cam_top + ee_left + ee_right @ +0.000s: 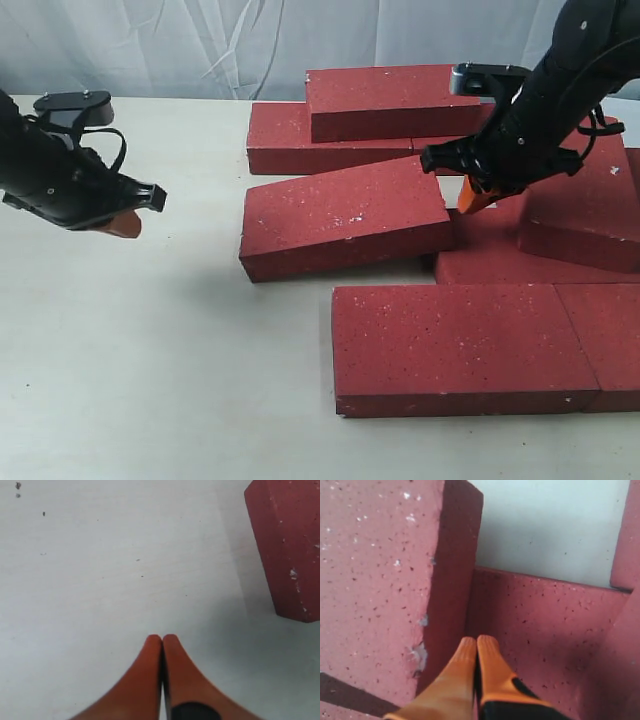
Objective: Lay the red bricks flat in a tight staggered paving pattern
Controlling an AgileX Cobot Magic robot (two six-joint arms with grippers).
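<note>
Dark-red, rectangular, gritty-surfaced paving bricks [460,345] crowd the right half of the pale tabletop [150,380], loose and not yet in a tight pattern. Front row: 2 lie flat end to end, the long front brick and a second front brick [605,340] cut off by the frame edge, with the joint closed. Behind them the middle brick [345,215] sits skewed and tilted, its right end up on a flat brick [500,268]. At the rear, a top brick [395,100] is stacked on a rear brick [320,145]. Far right, a raised brick [590,205] lies partly over others. Left hand [122,225] hangs over bare tabletop, well apart from the pile, its orange fingers [145,670] pressed together with nothing between them; 1 brick's end shows near it in the left wrist view. Right hand [475,197] is low among the bricks, its orange fingers [492,665] likewise together and empty, the tips just beside the middle brick's right end wall and over the flat brick. Cannot tell if the tips touch either one.
</note>
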